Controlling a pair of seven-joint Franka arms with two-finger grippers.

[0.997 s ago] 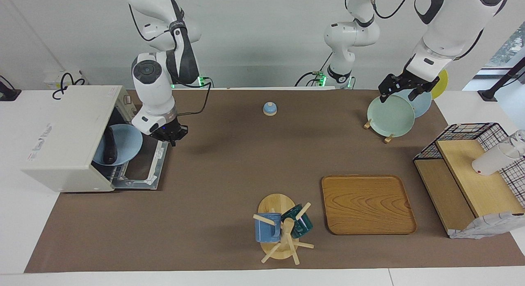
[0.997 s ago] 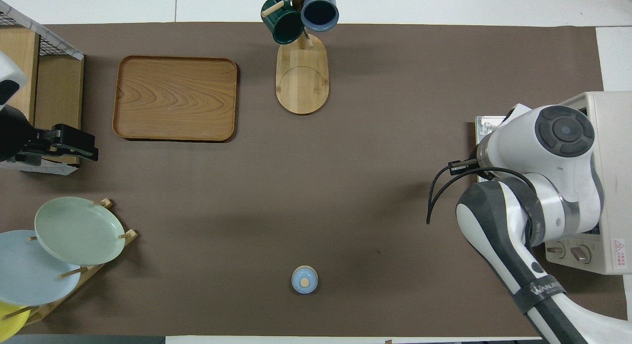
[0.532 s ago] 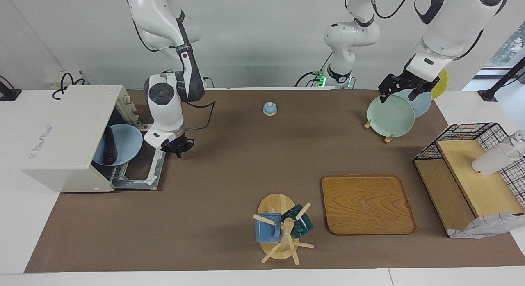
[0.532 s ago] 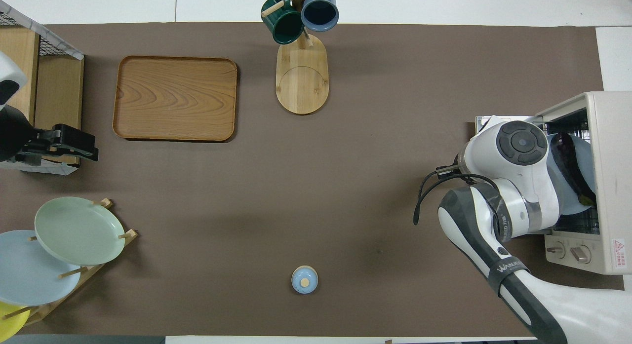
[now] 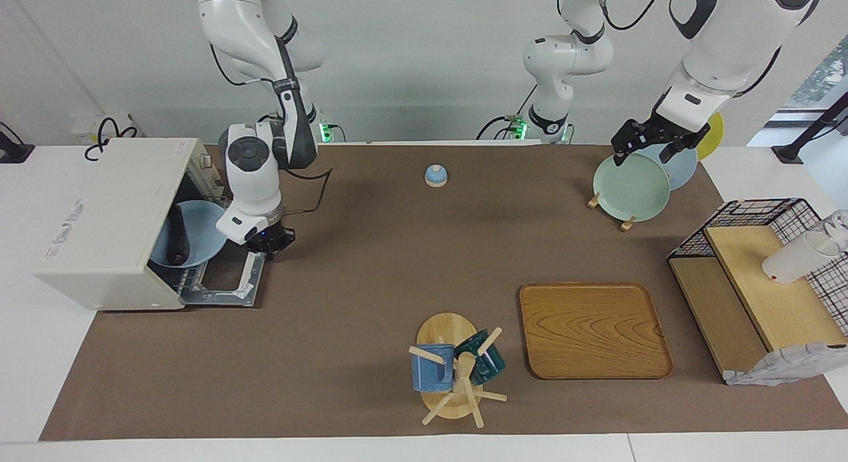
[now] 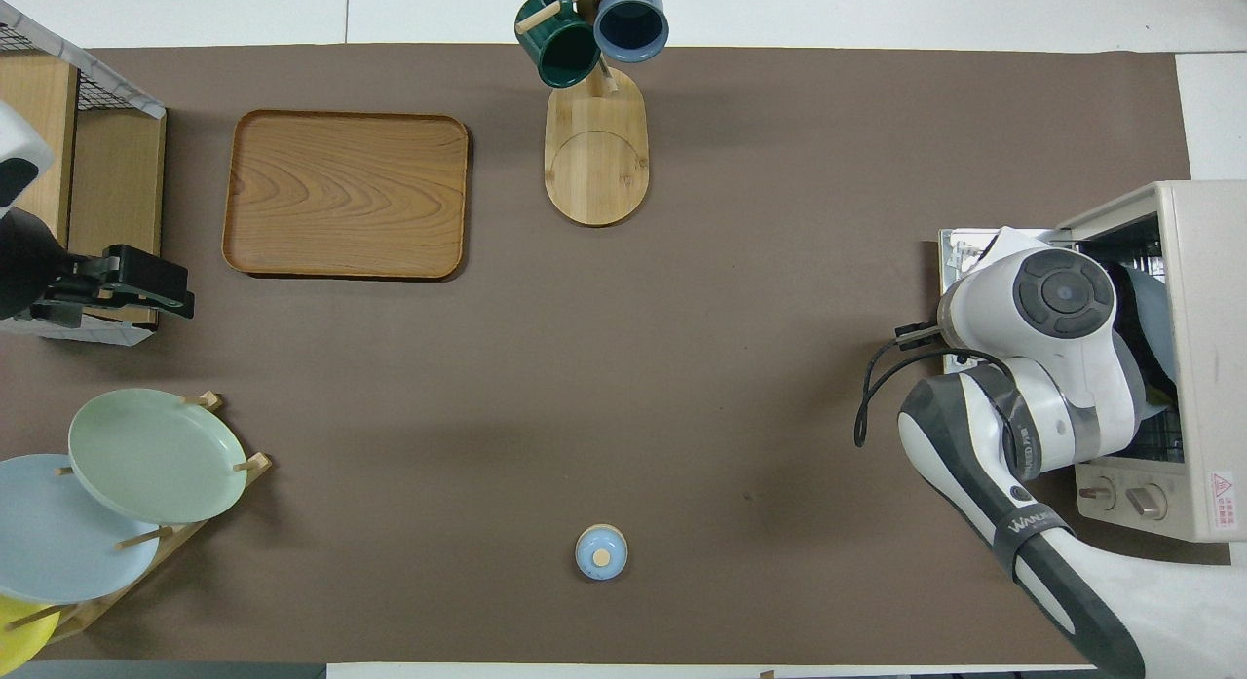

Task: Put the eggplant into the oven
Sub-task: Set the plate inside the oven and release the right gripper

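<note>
The right arm (image 6: 1047,367) hangs over the open oven (image 6: 1203,367), covering most of what may be the eggplant (image 6: 1145,314).

Facing view sits high across the counter (image 5: 371,263), looking back at both robots lined along its top edge. Overhead view hangs above the robots' own end, aimed forward and steeply down, arms entering from the left edge and the lower right corner. Half a turn apart: the oven (image 5: 112,217) shows at one side in the first, at the reverse side (image 6: 1193,358) in the second. Both cover the whole brown mat, wooden tray (image 5: 594,329) (image 6: 346,194) included.
</note>
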